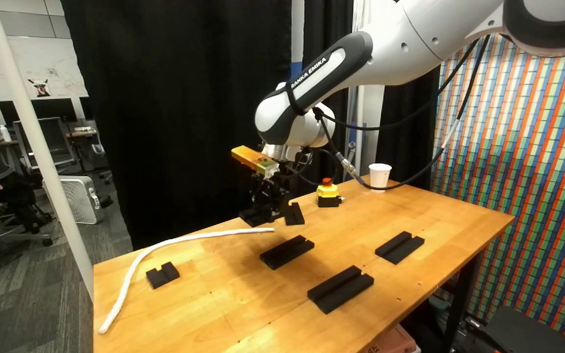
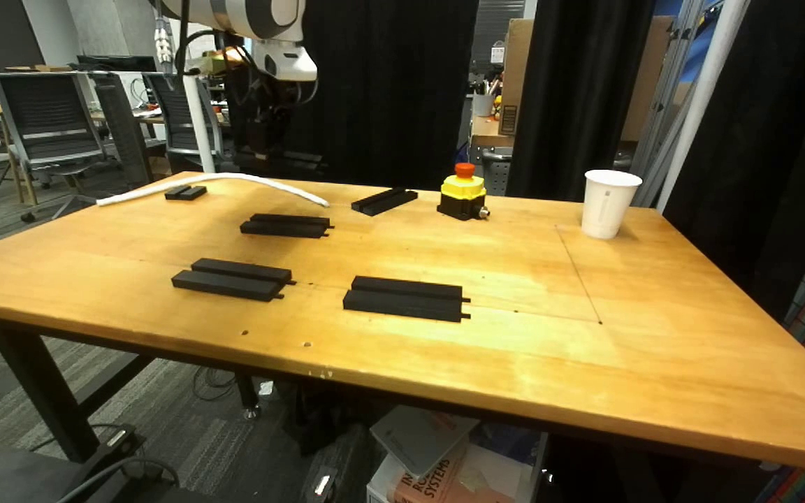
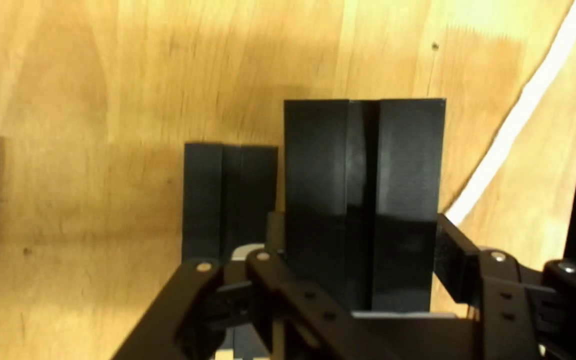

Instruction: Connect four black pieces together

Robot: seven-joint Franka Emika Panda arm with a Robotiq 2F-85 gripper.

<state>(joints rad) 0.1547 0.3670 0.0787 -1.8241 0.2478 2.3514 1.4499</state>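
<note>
White cup [image 2: 605, 209], white cable [image 3: 514, 122] (curved)

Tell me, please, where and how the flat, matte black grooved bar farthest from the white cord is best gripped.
Probably from straight above, closing on the long sides of the black grooved bar, mid-length: it lies flat, groove up, with small end tabs best left clear, and the gripper holds a similar bar across its long sides.

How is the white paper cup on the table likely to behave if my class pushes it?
The white paper cup may tip if pushed near its rim, since it stands upright and narrows toward its base. It is probably light and easily dented, given its thin-walled look. Knocked over, its round taper could let it roll.
</note>
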